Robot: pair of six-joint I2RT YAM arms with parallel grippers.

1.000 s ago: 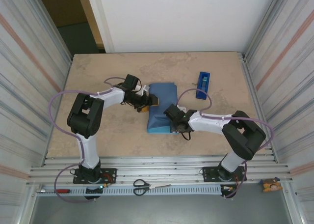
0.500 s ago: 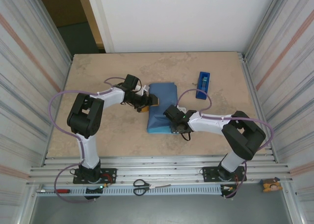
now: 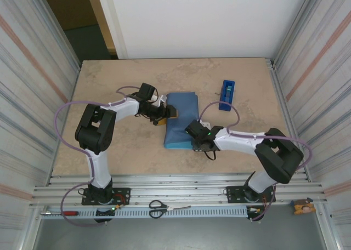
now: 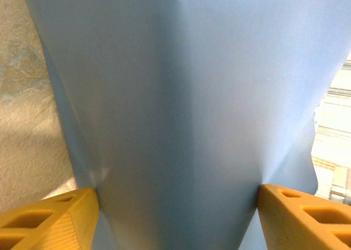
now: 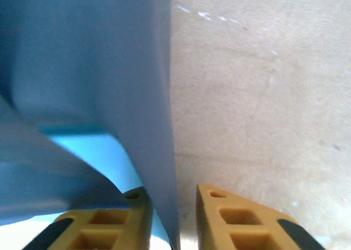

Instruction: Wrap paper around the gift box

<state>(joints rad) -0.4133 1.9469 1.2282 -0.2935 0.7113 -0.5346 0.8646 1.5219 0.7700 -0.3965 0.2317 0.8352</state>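
Observation:
The paper (image 3: 181, 121) lies folded into a slate-blue bundle at the table's middle; the gift box is hidden. My left gripper (image 3: 167, 113) is at the bundle's left edge. In the left wrist view its yellow fingers (image 4: 49, 220) press both sides of the paper (image 4: 181, 96), shut on the bundle. My right gripper (image 3: 192, 136) is at the bundle's near right corner. In the right wrist view its jaws stand apart around a standing paper flap (image 5: 148, 96); the flap rests on the left finger (image 5: 109, 222), with a gap to the right finger (image 5: 236, 220). A lighter blue face (image 5: 93, 151) shows underneath.
A blue tape dispenser (image 3: 226, 95) stands on the table right of the bundle. Scissors (image 3: 159, 208) and a red-handled tool (image 3: 68, 212) lie on the rail at the near edge. Corrugated walls close in both sides.
My right gripper's jaws have parted, letting go of the paper flap, and it has drawn back slightly toward the near edge. The left gripper has not moved.

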